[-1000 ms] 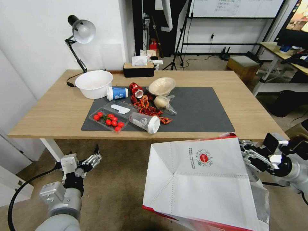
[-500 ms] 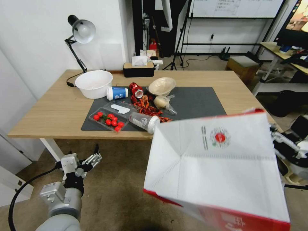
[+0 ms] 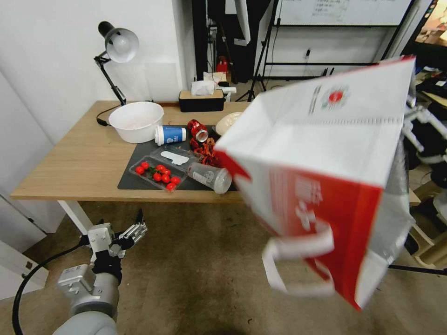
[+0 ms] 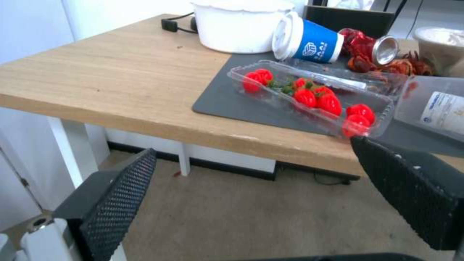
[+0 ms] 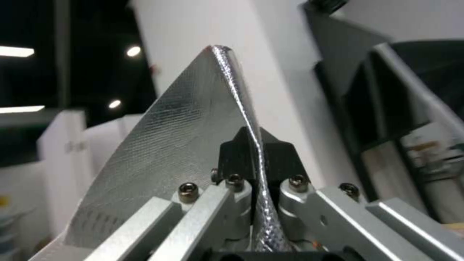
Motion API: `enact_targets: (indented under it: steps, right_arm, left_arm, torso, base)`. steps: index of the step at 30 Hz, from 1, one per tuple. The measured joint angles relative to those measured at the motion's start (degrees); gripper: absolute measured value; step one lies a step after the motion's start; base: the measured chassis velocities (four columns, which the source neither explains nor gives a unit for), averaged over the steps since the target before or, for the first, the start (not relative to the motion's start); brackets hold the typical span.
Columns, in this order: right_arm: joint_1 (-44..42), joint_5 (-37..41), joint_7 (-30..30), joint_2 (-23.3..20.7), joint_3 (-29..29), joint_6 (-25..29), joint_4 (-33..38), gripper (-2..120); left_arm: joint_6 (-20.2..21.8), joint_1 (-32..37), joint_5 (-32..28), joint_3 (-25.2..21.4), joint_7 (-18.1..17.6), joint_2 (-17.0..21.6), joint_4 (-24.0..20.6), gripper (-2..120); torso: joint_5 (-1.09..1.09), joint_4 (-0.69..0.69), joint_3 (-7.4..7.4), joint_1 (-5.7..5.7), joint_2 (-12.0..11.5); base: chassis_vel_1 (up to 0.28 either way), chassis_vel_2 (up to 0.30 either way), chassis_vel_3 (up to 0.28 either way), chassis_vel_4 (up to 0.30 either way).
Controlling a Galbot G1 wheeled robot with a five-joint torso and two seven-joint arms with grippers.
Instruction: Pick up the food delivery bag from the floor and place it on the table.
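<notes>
The food delivery bag (image 3: 326, 135) hangs in the air, tilted, in front of the right half of the table (image 3: 74, 158). Its white face with the round red logo is uppermost, and its red side and a white handle (image 3: 298, 267) hang toward me. My right gripper (image 3: 407, 123) is at the bag's upper right edge. In the right wrist view this gripper (image 5: 255, 145) is shut on the bag's silver foil-lined rim (image 5: 193, 145). My left gripper (image 3: 135, 229) waits low at the left above the floor (image 3: 195, 270), open and holding nothing, with its black fingers (image 4: 121, 188) spread below the table's edge.
A dark grey mat (image 3: 135, 179) carries a tray of tomatoes (image 3: 157, 173), a tipped clear cup (image 3: 210, 177), a blue cup (image 3: 171, 135), a red can (image 3: 198, 130) and red shells. A white bowl (image 3: 136, 121), a lamp (image 3: 116, 46) and a tissue box (image 3: 201, 100) stand further back.
The bag has risen from below table height to above it and swung up, turning its red side and handle toward me. It now hides the table's right half. The left arm has not moved.
</notes>
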Motion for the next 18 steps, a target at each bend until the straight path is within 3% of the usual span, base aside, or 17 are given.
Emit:
enact_targets:
  steps: [1, 3, 4, 8, 9, 11, 12, 14, 18]
  right_arm:
    - [0.0, 0.0, 0.0, 0.0, 0.0, 0.0, 0.0, 0]
    - [0.4, 4.3, 11.9, -1.4, 2.0, 3.0, 3.2, 0]
    - [0.4, 4.3, 11.9, -1.4, 2.0, 3.0, 3.2, 0]
    - [3.7, 10.2, 29.8, -3.0, 2.4, 7.9, 5.6, 0]
    - [3.7, 10.2, 29.8, -3.0, 2.4, 7.9, 5.6, 0]
    - [9.3, 11.9, 42.1, -3.0, -1.9, 11.9, 5.2, 0]
    - [9.3, 11.9, 42.1, -3.0, -1.9, 11.9, 5.2, 0]
    - [15.2, 12.9, 50.4, -3.1, -6.2, 14.0, 2.7, 0]
    - [20.1, 14.7, 55.6, -3.1, -9.3, 14.7, -1.4, 0]
  left_arm:
    - [0.0, 0.0, 0.0, 0.0, 0.0, 0.0, 0.0, 100]
    - [-0.3, 0.1, 0.0, -0.1, -0.1, 0.0, 0.1, 100]
    - [-0.3, 0.1, 0.0, -0.1, -0.1, 0.0, 0.1, 100]
    - [-0.4, 0.1, 0.1, 0.0, -0.1, -0.3, 0.3, 100]
    - [-0.4, 0.1, 0.1, 0.0, -0.1, -0.3, 0.3, 100]
    - [-0.8, 0.1, 0.1, -0.1, -0.1, -0.2, 0.6, 100]
    - [-0.8, 0.1, 0.1, -0.1, -0.1, -0.2, 0.6, 100]
    - [-1.2, 0.2, 0.1, -0.2, -0.1, -0.3, 0.7, 100]
    - [-1.2, 0.2, 0.2, -0.2, -0.1, -0.2, 0.7, 100]
  torso:
    - [0.00, 0.00, 0.00, 0.00, 0.0]
    - [-0.02, 0.00, -0.02, -0.01, 0.0]
    - [-0.02, 0.00, -0.02, -0.01, 0.0]
    - [-0.02, -0.01, -0.04, -0.02, -0.1]
    - [-0.02, -0.01, -0.04, -0.02, -0.1]
    - [-0.01, 0.00, -0.05, -0.03, -0.1]
    - [-0.01, 0.00, -0.05, -0.03, -0.1]
    - [-0.01, 0.00, -0.05, -0.03, -0.1]
    - [-0.01, 0.00, -0.06, -0.04, -0.1]
  base:
    - [0.000, 0.000, 0.000, 0.000]
    - [0.000, 0.000, 0.000, 0.000]
    - [0.000, 0.000, 0.000, 0.000]
    - [0.000, 0.000, 0.000, 0.000]
    - [0.000, 0.000, 0.000, 0.000]
    - [0.000, 0.000, 0.000, 0.000]
    - [0.000, 0.000, 0.000, 0.000]
    - [0.000, 0.000, 0.000, 0.000]
    - [0.000, 0.000, 0.000, 0.000]
